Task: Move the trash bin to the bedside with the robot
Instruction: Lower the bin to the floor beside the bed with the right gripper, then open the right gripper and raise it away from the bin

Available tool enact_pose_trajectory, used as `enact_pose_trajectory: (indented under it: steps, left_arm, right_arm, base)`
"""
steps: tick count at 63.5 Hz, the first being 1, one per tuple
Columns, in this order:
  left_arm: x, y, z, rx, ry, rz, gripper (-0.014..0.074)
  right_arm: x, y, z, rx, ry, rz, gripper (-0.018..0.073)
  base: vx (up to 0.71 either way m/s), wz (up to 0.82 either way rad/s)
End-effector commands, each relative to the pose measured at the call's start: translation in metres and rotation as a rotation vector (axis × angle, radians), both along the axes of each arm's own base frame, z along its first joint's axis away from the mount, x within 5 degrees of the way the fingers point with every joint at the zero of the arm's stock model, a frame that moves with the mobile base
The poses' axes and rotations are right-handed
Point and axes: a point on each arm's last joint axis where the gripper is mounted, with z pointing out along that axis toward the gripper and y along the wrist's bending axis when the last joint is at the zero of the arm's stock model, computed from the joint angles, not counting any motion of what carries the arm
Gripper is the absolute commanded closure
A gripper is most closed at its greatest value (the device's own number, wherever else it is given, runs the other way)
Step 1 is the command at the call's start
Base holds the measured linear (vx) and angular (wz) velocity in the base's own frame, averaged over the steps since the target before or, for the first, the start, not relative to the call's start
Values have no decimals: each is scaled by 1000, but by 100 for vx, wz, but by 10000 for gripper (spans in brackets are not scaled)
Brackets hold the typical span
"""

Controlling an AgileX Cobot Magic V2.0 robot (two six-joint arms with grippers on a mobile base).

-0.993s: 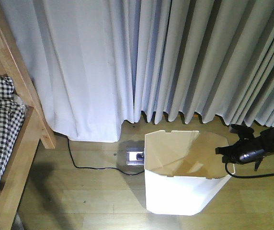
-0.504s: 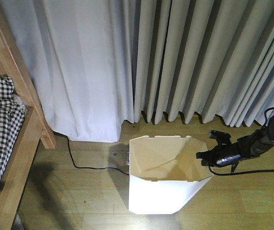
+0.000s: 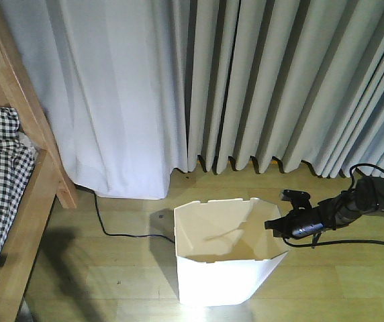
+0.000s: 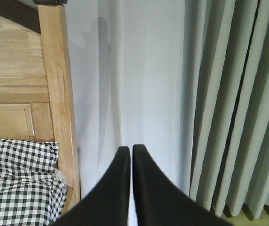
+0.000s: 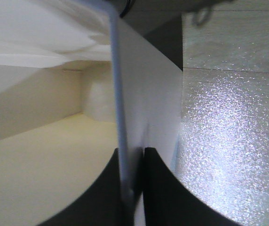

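Front-facing view shows the trash bin (image 3: 222, 251) standing upright on the wooden floor (image 3: 111, 268), in front of the grey curtain (image 3: 246, 80) and well apart from the bed (image 3: 17, 194) at the left edge of the picture. The right gripper (image 3: 277, 225) reaches in from the right and meets the bin's rim at its right side. From the right wrist view the jaws are narrow, pinching the thin white wall (image 5: 130, 141), one finger inside the bin and one outside. The left gripper (image 4: 130, 155) hangs free before the curtain, jaws closed together on nothing.

The step in hand appears to be dragging the bin leftward across the floor toward the bed. To do it well, the pull should stay low and level, since a thin wall gripped at the rim will likely flex or tip the bin if hauled upward. A black cable (image 3: 121, 231) lies on the floor between bin and bed and could snag the base.

The bin's base is in plain view, most of the bed lies outside the frame, and the grip's depth on the rim is probably shallow, though blur makes it hard to judge.
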Motion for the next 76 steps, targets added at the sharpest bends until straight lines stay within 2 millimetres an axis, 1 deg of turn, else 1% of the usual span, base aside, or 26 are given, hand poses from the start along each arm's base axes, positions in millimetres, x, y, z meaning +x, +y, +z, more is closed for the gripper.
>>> enact_pose_trajectory:
  steps: [1, 10, 14, 28, 35, 38, 44, 58, 68, 76]
  left_arm:
    - [1, 0, -2, -18, -54, -2, 602]
    - [1, 0, -2, -18, -54, -2, 602]
    - [1, 0, -2, -18, -54, -2, 602]
    - [1, 0, -2, -18, -54, -2, 602]
    - [1, 0, -2, -18, -54, -2, 602]
    - [1, 0, -2, -18, -54, -2, 602]
    - [1, 0, -2, -18, -54, -2, 602]
    - [1, 0, -2, -18, -54, -2, 602]
    - [1, 0, -2, -18, -54, -2, 602]
    - [1, 0, -2, -18, -54, -2, 602]
  right_arm:
    - [20, 7, 26, 126, -51, -7, 538]
    - [19, 11, 28, 165, -37, 6, 460]
    - [20, 12, 31, 177, -34, 20, 398]
    - [26, 9, 42, 139, -43, 84, 156]
    - [29, 6, 48, 114, -34, 87, 77]
    - [29, 5, 50, 97, -22, 95, 63]
    - [32, 1, 58, 56, 1, 114, 63]
    - [42, -10, 88, -49, 57, 147, 63]
    - [39, -14, 108, -82, 179, 181, 63]
    - [38, -18, 128, -113, 254, 217, 75]
  base:
    - [0, 0]
    - [0, 0]
    - [0, 0]
    - [0, 0]
    - [0, 0]
    - [0, 0]
    - [0, 0]
    - [0, 0]
    - [0, 0]
    - [0, 0]
